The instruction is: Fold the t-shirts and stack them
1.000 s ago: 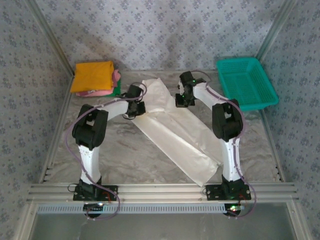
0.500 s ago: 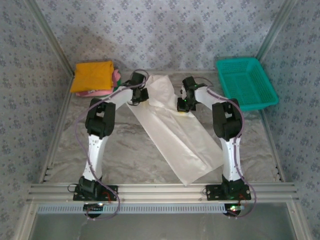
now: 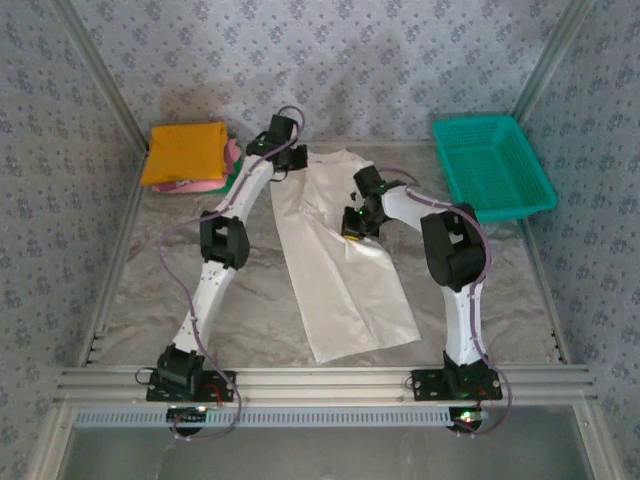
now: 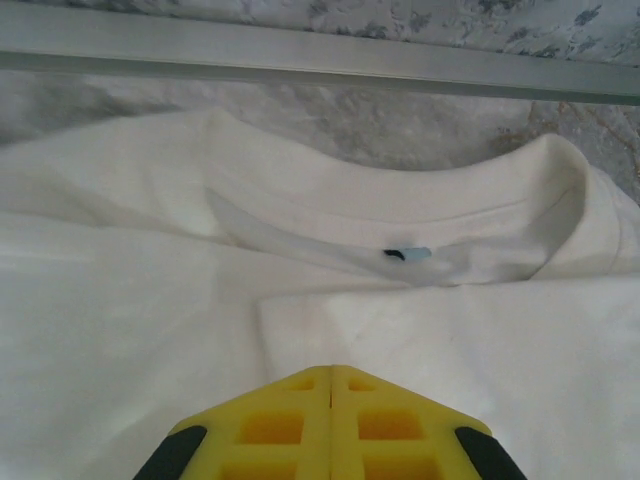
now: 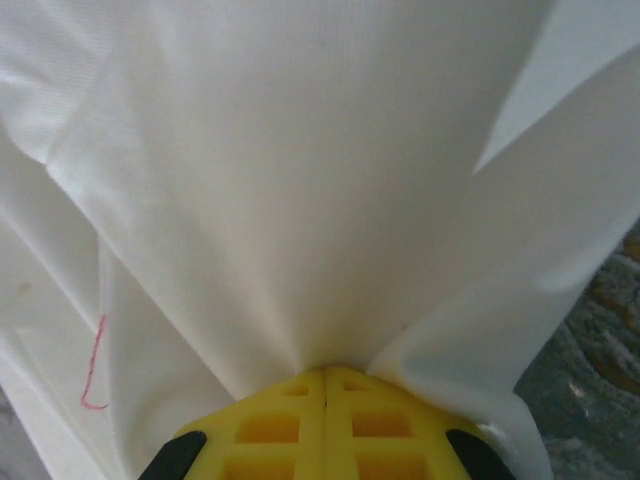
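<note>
My left tool (image 4: 331, 372) is closed, with its two yellow fingers (image 4: 270, 425) pressed together. It sits over the far end of the white shirt (image 3: 340, 280), just by the collar (image 4: 420, 205) with the little blue tag (image 4: 406, 254). I cannot tell if any cloth is pinched in it.

My right tool (image 5: 325, 372) is clamped on the white shirt. The cloth bunches up and runs right into its tips. It grips the right edge, nearer the far end.

The white shirt lies as a long folded strip down the middle of the tabletop (image 3: 250, 310).

The orange shirt (image 3: 183, 152) lies on top of a pink shirt (image 3: 200, 186) and a green shirt (image 3: 233, 181) in the far left corner. The basket (image 3: 510, 210) sits in the far right corner, apart from the white shirt.
</note>
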